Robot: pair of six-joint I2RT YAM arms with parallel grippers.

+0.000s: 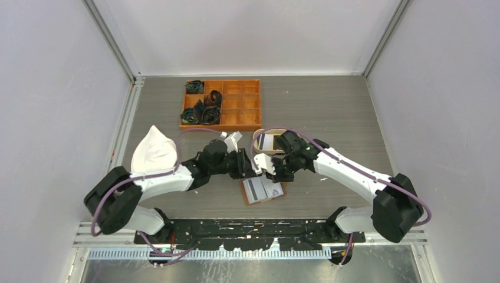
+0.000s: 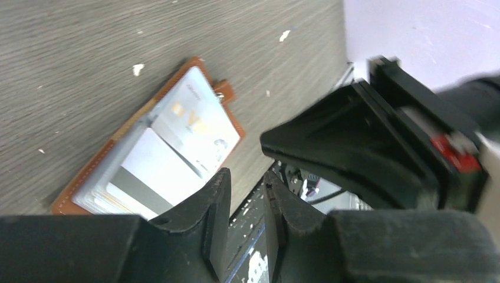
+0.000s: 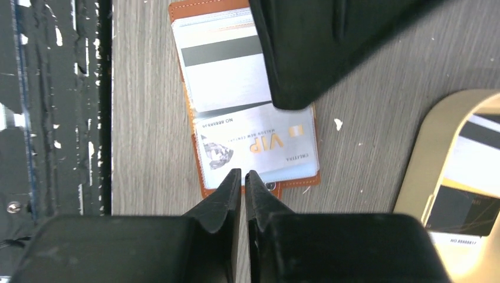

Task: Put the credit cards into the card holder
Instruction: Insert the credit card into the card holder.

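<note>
The brown card holder point(image 1: 281, 191) lies open near the front edge, with a silver VIP card point(image 3: 259, 141) and a white card with a dark stripe point(image 3: 223, 59) in its clear slots. It also shows in the left wrist view point(image 2: 66, 203) and the right wrist view point(image 3: 298, 181). My left gripper point(image 1: 250, 165) point(image 2: 246, 180) hovers above it, its jaws a narrow gap apart and empty. My right gripper point(image 1: 270, 168) point(image 3: 243, 175) is shut and empty, above the holder's snap-tab edge. More credit cards point(image 3: 471, 171) lie in the beige tray.
The oval beige tray point(image 1: 257, 141) point(image 3: 421, 159) sits just behind the grippers. An orange compartmented box point(image 1: 236, 109) with dark items stands at the back. A white cloth-like object point(image 1: 153, 150) lies at the left. The black base rail point(image 3: 53, 106) borders the holder's near side.
</note>
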